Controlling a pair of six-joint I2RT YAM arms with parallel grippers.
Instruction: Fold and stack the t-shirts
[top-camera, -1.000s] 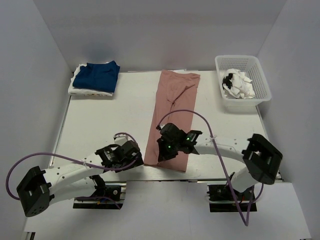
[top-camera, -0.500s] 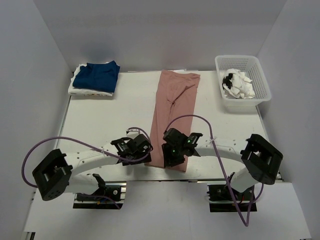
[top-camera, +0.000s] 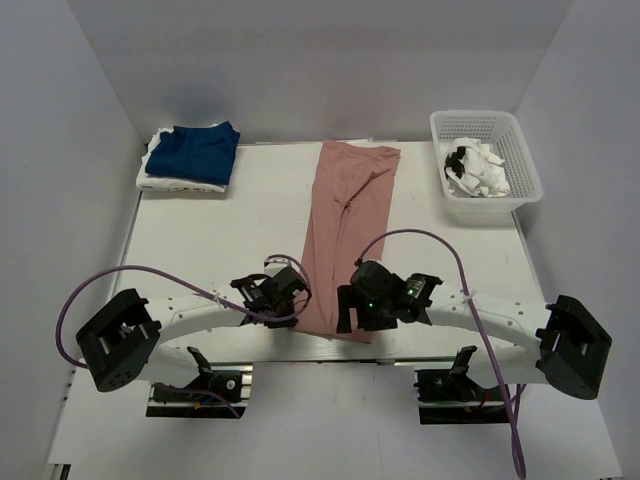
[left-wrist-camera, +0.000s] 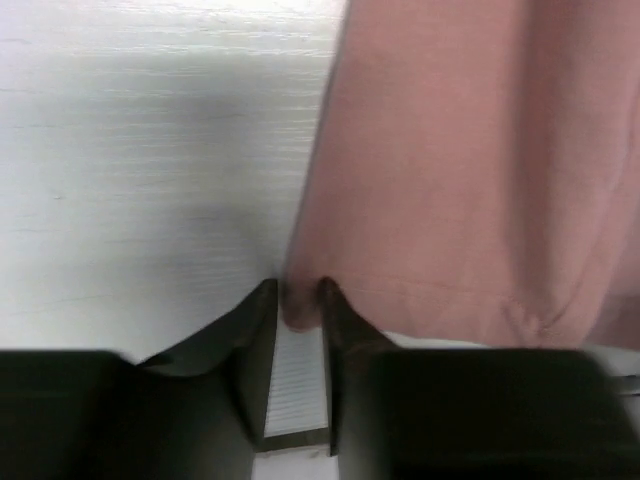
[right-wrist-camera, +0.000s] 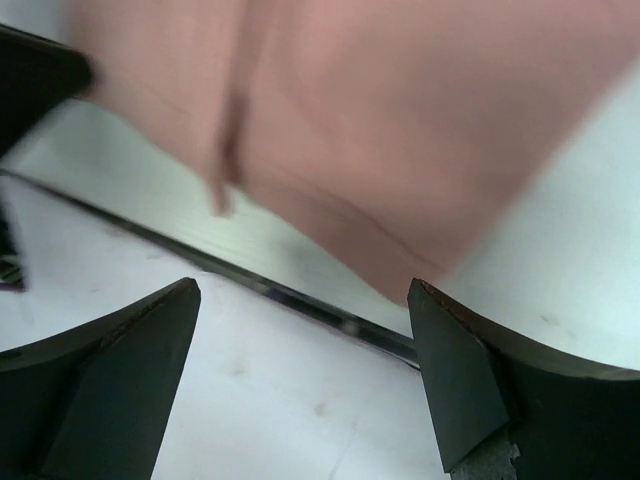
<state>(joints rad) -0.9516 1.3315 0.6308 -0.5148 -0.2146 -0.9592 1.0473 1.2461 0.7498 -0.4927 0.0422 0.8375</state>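
Pink shirt (top-camera: 345, 230), folded into a long strip, is pinched at its near left corner.

The shirt is soft matte cloth with a stitched hem. It lies flat down the middle of the smooth white desk (top-camera: 200, 250), running from 12 o'clock to 6 o'clock. The left end effector (left-wrist-camera: 298, 300) sits at the strip's 7 o'clock corner, its jaws narrow and gripping the hem edge. The right end effector (right-wrist-camera: 305, 290) is spread wide at the 5 o'clock corner, with the blurred hem just beyond its fingertips and not held. At 10 o'clock a folded navy shirt (top-camera: 205, 152) rests on a white shirt (top-camera: 160, 182). At 2 o'clock a white lattice basket (top-camera: 520, 165) holds crumpled white cloth (top-camera: 480, 172).
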